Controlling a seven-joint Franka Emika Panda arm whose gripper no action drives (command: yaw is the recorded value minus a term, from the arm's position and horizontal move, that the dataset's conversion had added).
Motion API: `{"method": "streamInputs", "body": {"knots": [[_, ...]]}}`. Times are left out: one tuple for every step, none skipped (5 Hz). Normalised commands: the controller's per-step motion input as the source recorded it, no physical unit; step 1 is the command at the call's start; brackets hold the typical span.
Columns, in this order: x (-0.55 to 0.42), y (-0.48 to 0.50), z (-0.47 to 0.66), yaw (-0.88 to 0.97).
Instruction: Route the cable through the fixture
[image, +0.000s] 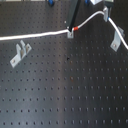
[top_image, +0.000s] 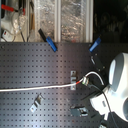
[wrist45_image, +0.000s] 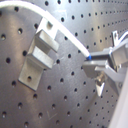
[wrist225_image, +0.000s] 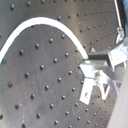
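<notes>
One white cable (image: 35, 36) runs across the black pegboard table (image: 65, 90) from the first exterior view's left edge to the single narrow grey fixture (image: 69, 34), its red band (image: 76, 30) just beside it. The gripper (image: 73, 26) is clamped on the cable well to the right of the band. Two wider grey brackets counted: one (image: 20, 54) lower left, one (image: 117, 40) at right.

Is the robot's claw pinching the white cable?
Yes. In the first wrist view the claw is shut on the cable, whose white line ends between the fingers.
</notes>
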Motion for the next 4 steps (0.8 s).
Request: {"method": "streamInputs", "body": {"knots": [[-0.019,-0.115,-0.03,0.00],[-0.053,-0.446,-0.21,0.00],[0.012,-0.132,0.00,0.00],[0.000,0.000,0.01,0.00]]}}
